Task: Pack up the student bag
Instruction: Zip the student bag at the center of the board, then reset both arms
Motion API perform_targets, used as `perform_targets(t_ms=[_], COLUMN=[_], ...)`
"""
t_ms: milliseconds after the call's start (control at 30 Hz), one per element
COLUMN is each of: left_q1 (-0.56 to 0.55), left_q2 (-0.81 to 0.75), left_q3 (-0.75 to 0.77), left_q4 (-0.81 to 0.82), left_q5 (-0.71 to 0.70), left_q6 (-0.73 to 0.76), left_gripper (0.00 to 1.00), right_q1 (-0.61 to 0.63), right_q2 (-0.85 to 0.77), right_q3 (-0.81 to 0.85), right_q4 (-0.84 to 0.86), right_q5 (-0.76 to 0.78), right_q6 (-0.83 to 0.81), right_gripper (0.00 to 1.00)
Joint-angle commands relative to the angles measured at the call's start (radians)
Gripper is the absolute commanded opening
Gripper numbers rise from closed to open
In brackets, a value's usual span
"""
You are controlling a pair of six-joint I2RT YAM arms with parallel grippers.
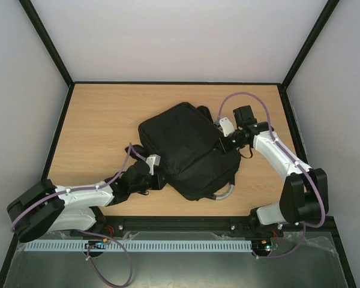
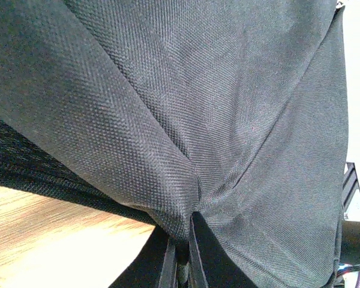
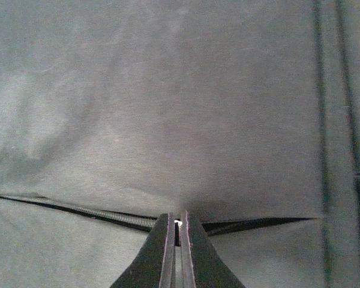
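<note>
On one table [image 1: 102,120], one student bag [image 1: 186,147]

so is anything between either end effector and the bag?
Nothing visible. The left end effector is shut on a fold of the student bag fabric; the right end effector is shut at its zip, against the cloth.

The student bag [image 2: 228,120] is spilling past the edges of both wrist views, and whatever the right pincer [image 3: 178,217] is pinching on it is at the zip.
</note>
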Motion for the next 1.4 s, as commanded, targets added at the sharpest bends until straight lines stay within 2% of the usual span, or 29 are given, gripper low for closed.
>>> perform_targets(t_ms=[0,500,767,800,867,900,1000,1100,1233,1267,1300,1367], left_q1=[0.0,0.014,0.077,0.085,0.098,0.104,0.118,0.127,0.138,0.141,0.143,0.145], left_q2=[-0.025,-0.07,-0.106,-0.105,-0.104,-0.102,-0.099,-0.099,-0.088,-0.078,-0.065,-0.032], left_q3=[-0.02,-0.015,0.011,0.028,0.077,0.111,0.24,0.382,0.599,0.655,0.711,0.813], left_q4=[-0.016,-0.081,-0.152,-0.17,-0.229,-0.267,-0.428,-0.599,-0.774,-0.806,-0.832,-0.875], left_q5=[-0.036,-0.066,-0.063,-0.063,-0.072,-0.077,-0.116,-0.192,-0.299,-0.32,-0.341,-0.395], left_q6=[0.023,0.043,0.097,0.113,0.156,0.18,0.258,0.359,0.498,0.535,0.567,0.624], left_gripper=[0.02,0.02,0.02,0.02,0.06,0.12,0.46,0.63,0.77,0.79,0.81,0.86], right_q1=[-0.085,-0.278,-0.334,-0.335,-0.336,-0.336,-0.336,-0.336,-0.336,-0.336,-0.336,-0.336], right_q2=[-0.005,0.123,0.138,0.125,0.087,0.063,-0.01,-0.073,-0.136,-0.149,-0.161,-0.182], right_q3=[-0.004,-0.024,-0.036,-0.037,-0.04,-0.039,-0.032,0.003,0.095,0.123,0.154,0.211], right_q4=[-0.049,0.017,0.022,0.018,0.016,0.016,0.011,-0.008,-0.024,-0.023,-0.021,-0.002], right_q5=[0.022,0.004,-0.048,-0.064,-0.084,-0.092,-0.101,-0.092,-0.06,-0.05,-0.042,-0.027], right_q6=[-0.041,-0.048,-0.043,-0.042,-0.025,-0.013,0.007,0.019,0.049,0.058,0.07,0.112], right_gripper=[0.01,0.01,0.01,0.04,0.19,0.29,0.46,0.57,0.75,0.84,0.98,1.0])
